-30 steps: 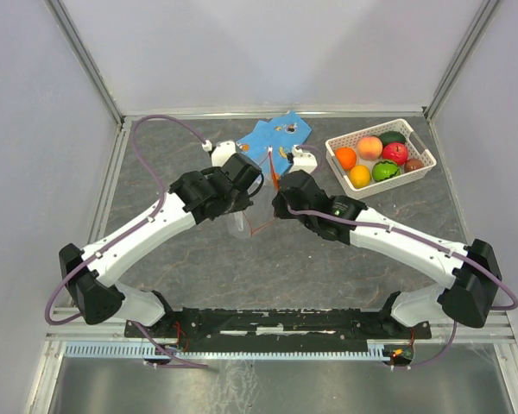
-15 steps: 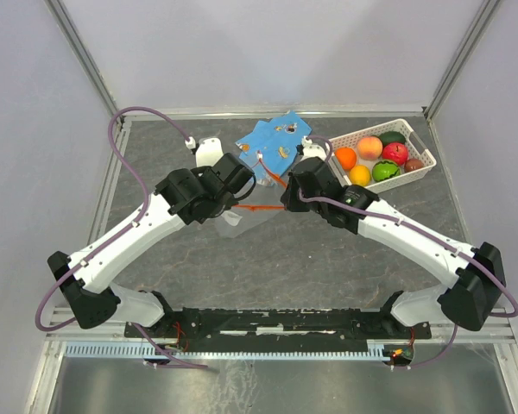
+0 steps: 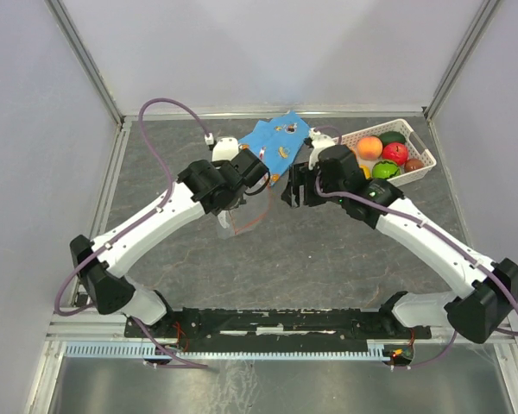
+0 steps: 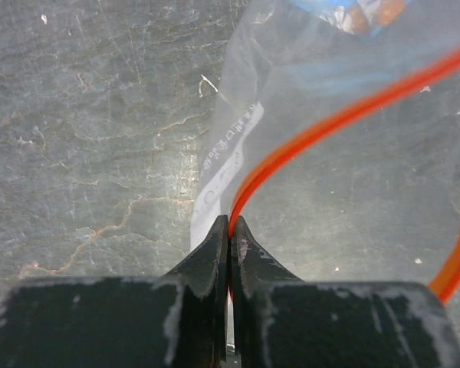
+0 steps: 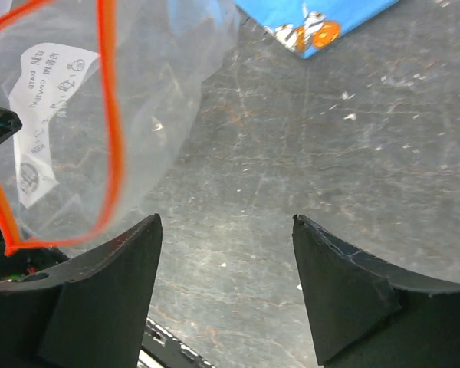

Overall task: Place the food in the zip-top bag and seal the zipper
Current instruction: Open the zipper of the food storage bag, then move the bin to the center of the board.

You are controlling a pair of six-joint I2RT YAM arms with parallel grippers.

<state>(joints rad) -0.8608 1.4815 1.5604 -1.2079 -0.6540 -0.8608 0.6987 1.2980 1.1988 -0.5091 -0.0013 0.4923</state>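
The clear zip-top bag (image 3: 244, 211) hangs just above the table's middle, its mouth held up by my left gripper (image 3: 252, 183). In the left wrist view that gripper (image 4: 230, 223) is shut on the orange-red zipper (image 4: 330, 126), beside the bag's white label (image 4: 221, 178). My right gripper (image 3: 292, 190) stands open just right of the bag. In its own view the right gripper (image 5: 226, 222) has only bare table between its fingers, with the bag (image 5: 165, 73) and zipper (image 5: 107, 115) to its left. The food (image 3: 382, 155) lies in the white basket (image 3: 412, 177) at the back right.
A blue patterned cloth (image 3: 276, 140) lies flat behind the bag, also showing in the right wrist view as blue cloth (image 5: 322, 23). The right arm's wrist partly covers the basket's left end. Metal frame rails border the grey table.
My right gripper has opened, let go of the bag's zipper and moved right toward the basket. The left gripper has stayed shut on the zipper and shifted slightly with the bag.
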